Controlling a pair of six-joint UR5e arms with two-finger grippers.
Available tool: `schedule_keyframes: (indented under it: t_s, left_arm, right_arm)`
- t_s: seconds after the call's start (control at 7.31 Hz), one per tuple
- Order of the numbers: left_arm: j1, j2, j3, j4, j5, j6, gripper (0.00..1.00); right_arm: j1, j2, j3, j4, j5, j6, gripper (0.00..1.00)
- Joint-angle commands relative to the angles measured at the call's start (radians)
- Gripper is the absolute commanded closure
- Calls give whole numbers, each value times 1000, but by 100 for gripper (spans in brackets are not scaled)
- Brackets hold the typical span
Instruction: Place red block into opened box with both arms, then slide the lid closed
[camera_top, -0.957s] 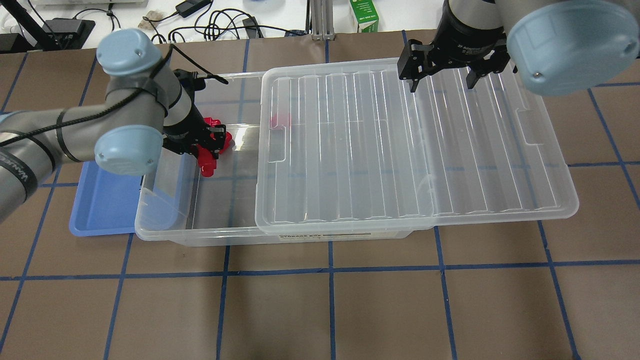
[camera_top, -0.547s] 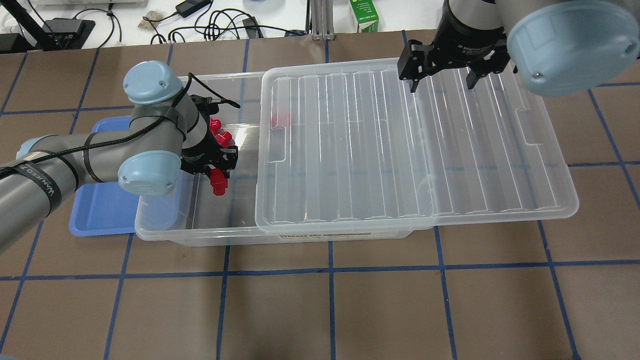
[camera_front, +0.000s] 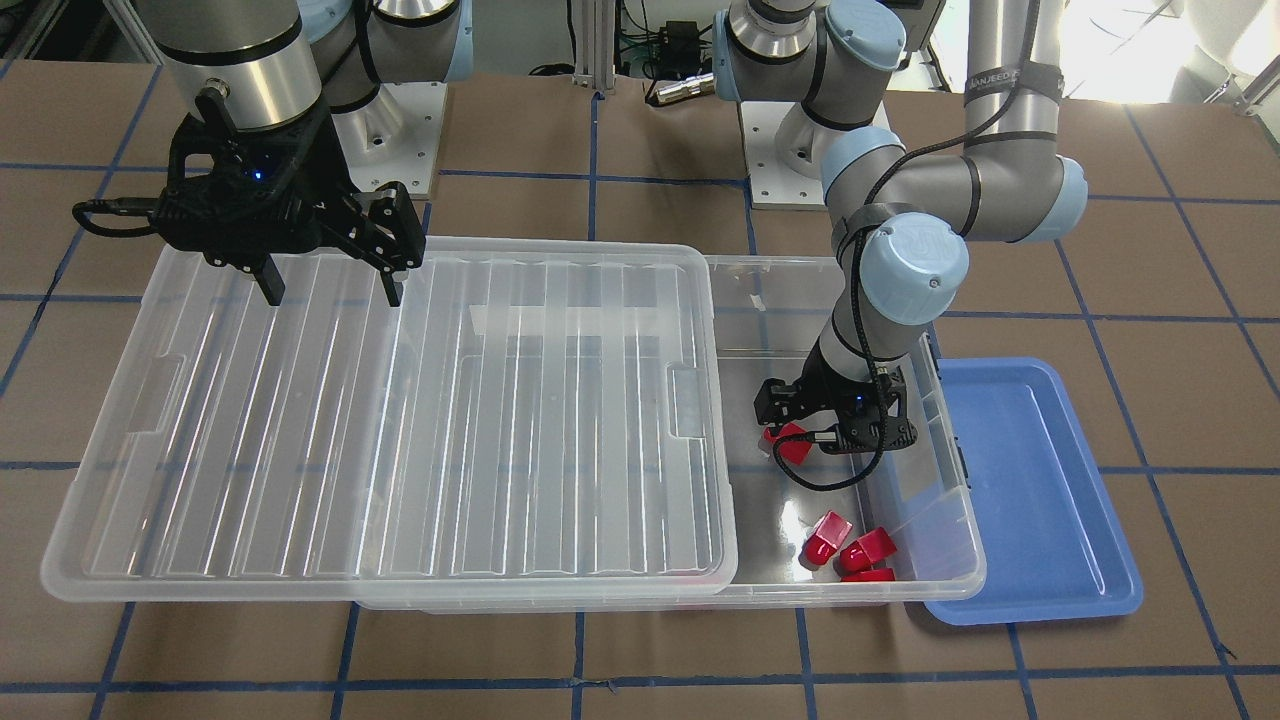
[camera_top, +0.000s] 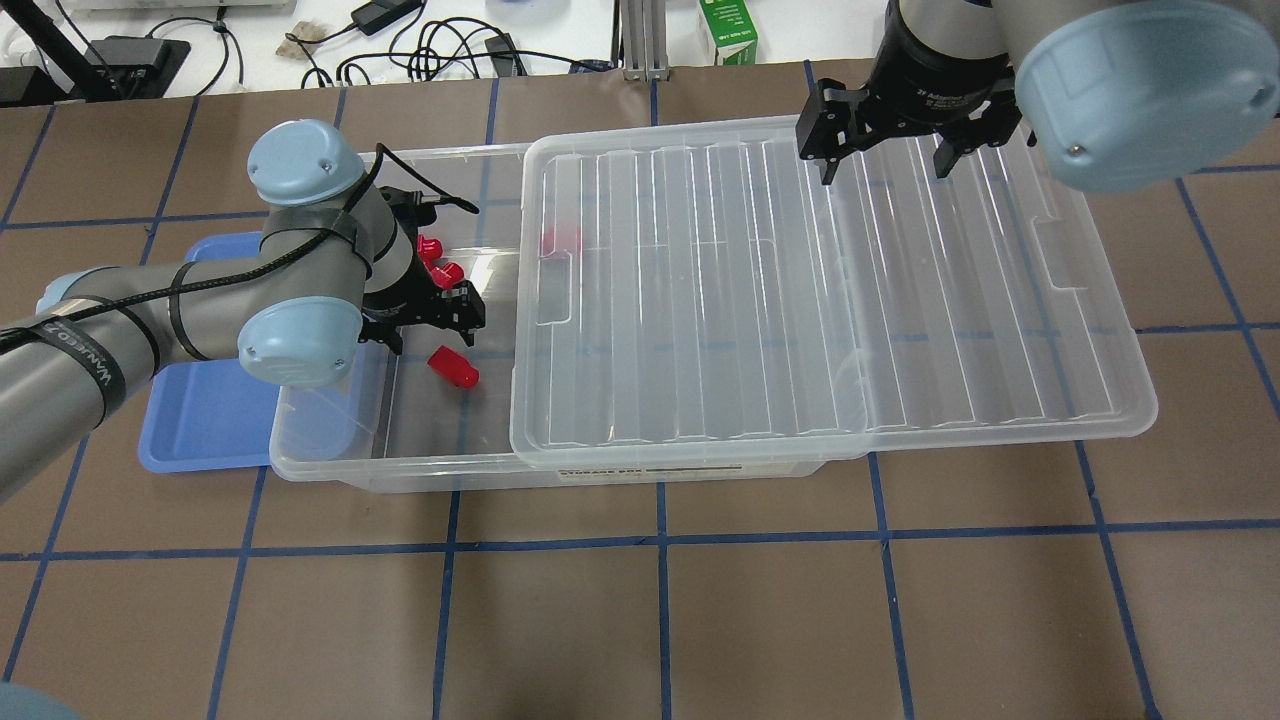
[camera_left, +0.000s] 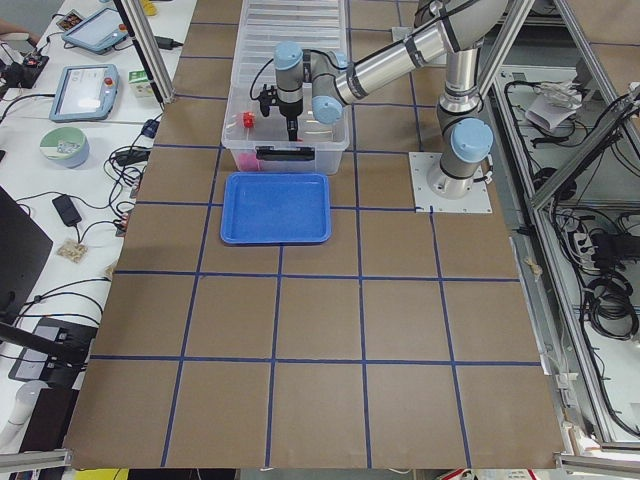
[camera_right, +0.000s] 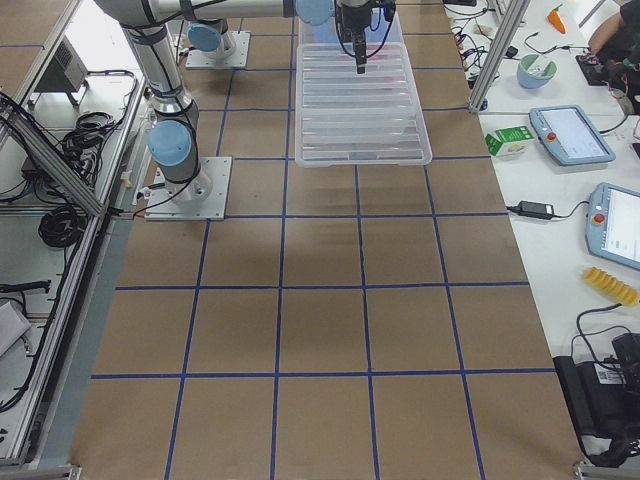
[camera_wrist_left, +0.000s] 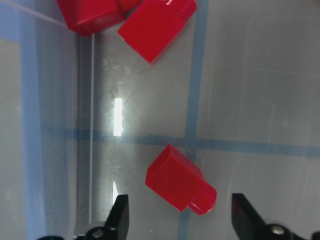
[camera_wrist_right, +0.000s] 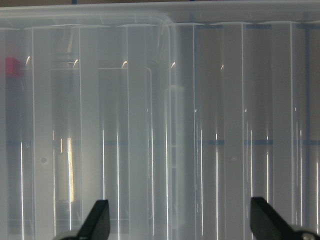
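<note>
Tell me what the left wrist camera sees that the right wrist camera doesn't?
Only the left wrist view shows a red block lying loose on the floor of the box, with two more red blocks at the top edge. Only the right wrist view shows the ribbed lid filling the picture, with a faint red shape behind it at the left edge. Both show two black jaws at the bottom, spread open and holding nothing, plus blue tape lines seen through clear plastic.

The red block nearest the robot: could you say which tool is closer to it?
Left. The left tool hangs just above the block; the right tool hovers over the lid.
</note>
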Motion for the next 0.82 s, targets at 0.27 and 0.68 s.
schedule_keyframes:
  t_s: [0.27,0.68]
  left_arm:
    - [-8,121,293,-366,4,0,0]
    - [0,196,430,-548,73,3,0]
  right_arm:
    - [-183,-12,-16,37,12,-187,0]
    - [-370,-6,-22,51,15,-457,0]
